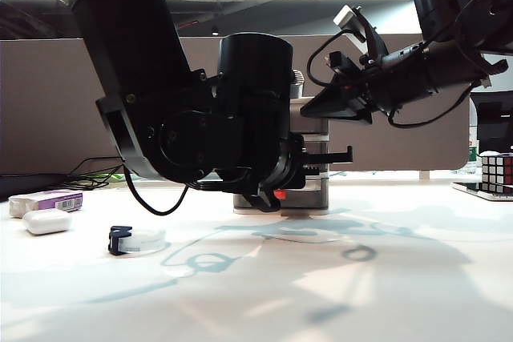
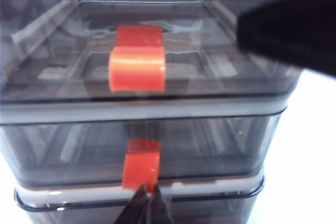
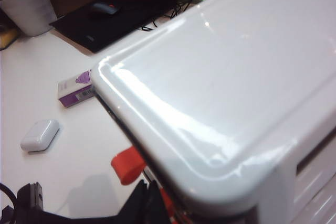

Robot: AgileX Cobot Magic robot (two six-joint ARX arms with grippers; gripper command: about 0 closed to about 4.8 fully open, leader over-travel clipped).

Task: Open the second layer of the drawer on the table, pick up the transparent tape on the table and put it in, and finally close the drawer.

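Left gripper [image 2: 147,203] clenched below second layer's handle [image 2: 142,164]; right gripper shut at drawer's top front edge

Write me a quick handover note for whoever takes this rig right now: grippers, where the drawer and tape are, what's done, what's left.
Left gripper: shut, tips right at the red-orange handle of the second layer; whether it grips the handle cannot be told.
Right gripper: raised at the top front edge of the drawer; its fingers are shut, nothing seen held.
Transparent tape: lying on the table, toward the left in the exterior view, untouched.
Done: left arm brought to the middle handle.
Left: pull the second layer out, pick up the tape, put it in, close the drawer.
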